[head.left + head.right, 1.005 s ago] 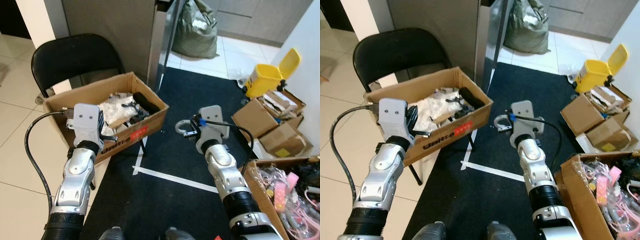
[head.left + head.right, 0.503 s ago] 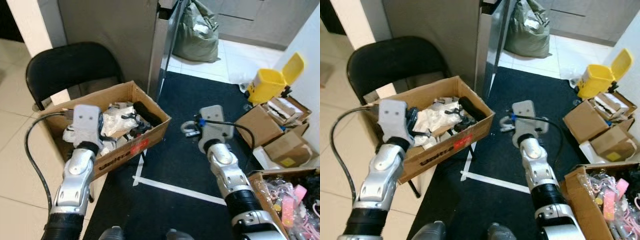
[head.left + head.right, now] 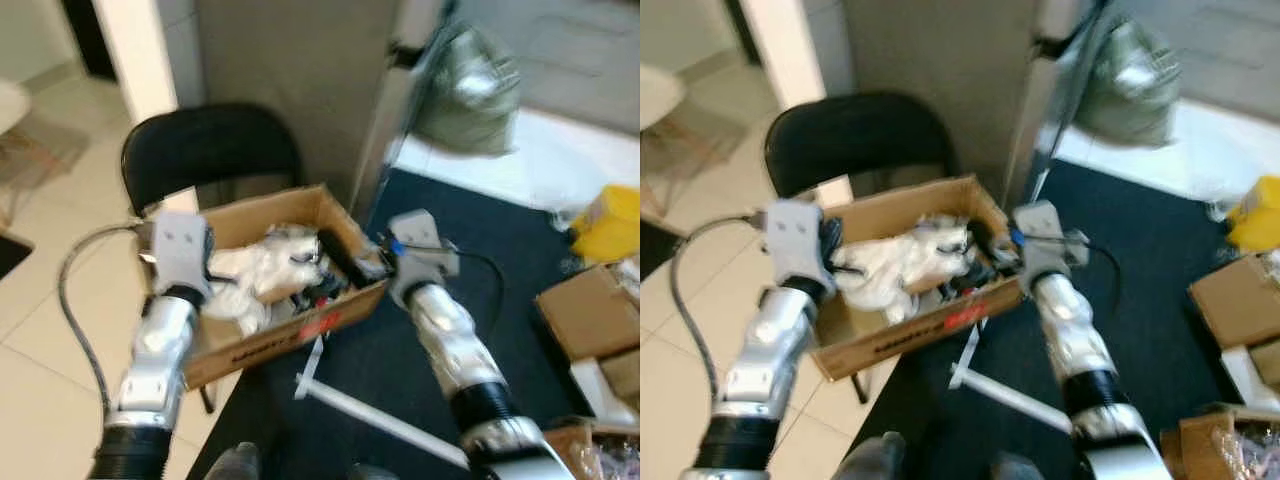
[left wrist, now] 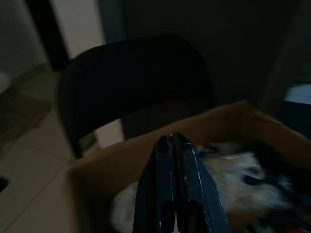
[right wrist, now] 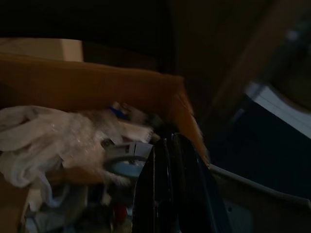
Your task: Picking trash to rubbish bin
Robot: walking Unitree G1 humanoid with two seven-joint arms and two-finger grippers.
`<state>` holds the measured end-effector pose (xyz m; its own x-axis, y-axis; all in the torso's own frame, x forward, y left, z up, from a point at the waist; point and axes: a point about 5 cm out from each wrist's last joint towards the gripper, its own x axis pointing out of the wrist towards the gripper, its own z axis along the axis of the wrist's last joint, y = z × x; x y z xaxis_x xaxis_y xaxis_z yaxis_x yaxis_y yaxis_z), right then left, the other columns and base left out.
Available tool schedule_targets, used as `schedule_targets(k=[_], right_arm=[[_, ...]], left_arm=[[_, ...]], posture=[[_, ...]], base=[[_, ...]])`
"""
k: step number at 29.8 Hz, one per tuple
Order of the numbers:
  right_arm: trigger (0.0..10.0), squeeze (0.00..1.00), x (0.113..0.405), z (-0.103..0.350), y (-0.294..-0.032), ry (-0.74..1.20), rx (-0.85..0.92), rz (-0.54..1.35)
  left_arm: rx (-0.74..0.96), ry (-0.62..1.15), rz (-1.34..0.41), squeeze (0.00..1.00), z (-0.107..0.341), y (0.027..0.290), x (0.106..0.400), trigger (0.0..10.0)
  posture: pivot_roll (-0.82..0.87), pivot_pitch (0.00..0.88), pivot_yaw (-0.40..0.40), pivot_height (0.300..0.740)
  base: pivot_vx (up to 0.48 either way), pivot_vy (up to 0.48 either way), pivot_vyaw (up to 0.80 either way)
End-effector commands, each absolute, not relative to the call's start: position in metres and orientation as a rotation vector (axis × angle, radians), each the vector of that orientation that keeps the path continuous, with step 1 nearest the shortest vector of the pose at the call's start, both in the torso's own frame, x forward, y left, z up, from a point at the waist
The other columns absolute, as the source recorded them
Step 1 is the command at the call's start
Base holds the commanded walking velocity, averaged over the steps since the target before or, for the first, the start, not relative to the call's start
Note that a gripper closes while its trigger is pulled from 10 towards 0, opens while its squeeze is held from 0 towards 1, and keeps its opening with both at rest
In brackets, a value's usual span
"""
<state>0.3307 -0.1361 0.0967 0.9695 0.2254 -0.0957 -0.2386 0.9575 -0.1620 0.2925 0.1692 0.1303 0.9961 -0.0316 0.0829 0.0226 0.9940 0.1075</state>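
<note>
Crumpled white plastic trash (image 3: pixel 262 272) fills brown cardboard box (image 3: pixel 262 343)

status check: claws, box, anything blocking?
Left claw shut, over cardboard box, nothing held. Right claw shut at box's near-right corner. Box sits on black chair, full of white plastic trash. Nothing blocking.

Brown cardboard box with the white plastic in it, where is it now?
The brown cardboard box sits centre-left in the eye views on the black folding chair, between the left gripper and right gripper.
</note>
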Motion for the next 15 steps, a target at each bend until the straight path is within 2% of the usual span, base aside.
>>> schedule_targets(k=[1, 7, 15], right_arm=[[10.0, 0.0, 0.3301, 0.0938, -0.1481, 0.09, -0.185, 0.203], [10.0, 0.0, 0.3306, 0.0939, -0.1497, 0.091, -0.189, 0.193], [10.0, 0.0, 0.3321, 0.0933, -0.153, 0.085, -0.199, 0.148]], left_arm=[[0.107, -0.064, -0.041, 0.0, 0.1261, 0.1658, 0.2919, 10.0], [0.106, -0.063, -0.04, 0.0, 0.1262, 0.1655, 0.2921, 10.0], [0.11, -0.062, -0.039, 0.0, 0.1262, 0.1662, 0.2924, 10.0]], posture=[[0.07, 0.047, -0.075, 0.74], [0.07, 0.047, -0.076, 0.74], [0.07, 0.045, -0.074, 0.74]], base=[[0.3, 0.0, 0.8], [0.3, 0.0, 0.78], [0.297, 0.0, 0.0]])
